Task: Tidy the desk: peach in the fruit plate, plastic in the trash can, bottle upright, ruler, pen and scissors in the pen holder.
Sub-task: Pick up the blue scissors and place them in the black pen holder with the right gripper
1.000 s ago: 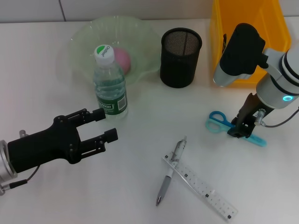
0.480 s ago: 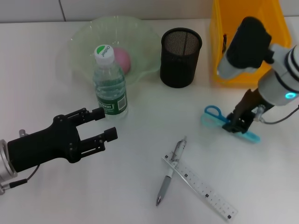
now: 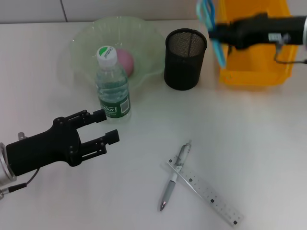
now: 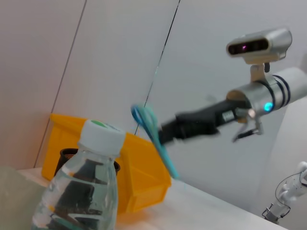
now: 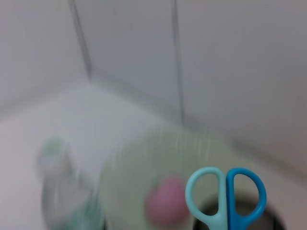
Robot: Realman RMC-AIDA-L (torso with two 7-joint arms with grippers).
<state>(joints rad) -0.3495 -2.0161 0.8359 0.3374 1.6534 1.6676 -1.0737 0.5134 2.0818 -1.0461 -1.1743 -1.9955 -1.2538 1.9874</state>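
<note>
While the left claw (image 3: 106, 128) idles open, the right claw (image 3: 214, 32) grips plastic-handled blue scissors (image 3: 211, 25) beside the mesh pen holder (image 3: 185, 59).

Blue scissors (image 3: 211, 21), black mesh pen holder (image 3: 185, 58)

left gripper (image 3: 108, 127) jaws apart, right gripper (image 3: 216, 33) raised

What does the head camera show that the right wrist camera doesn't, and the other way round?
Only the head view shows the pen and ruler lying crossed on the desk, the yellow bin, and the open left end effector near the bottle. Only the right wrist view shows both scissors handle loops up close, directly over the pen holder. Both show the scissors, the bottle, the plate with the peach, and the pen holder.
</note>
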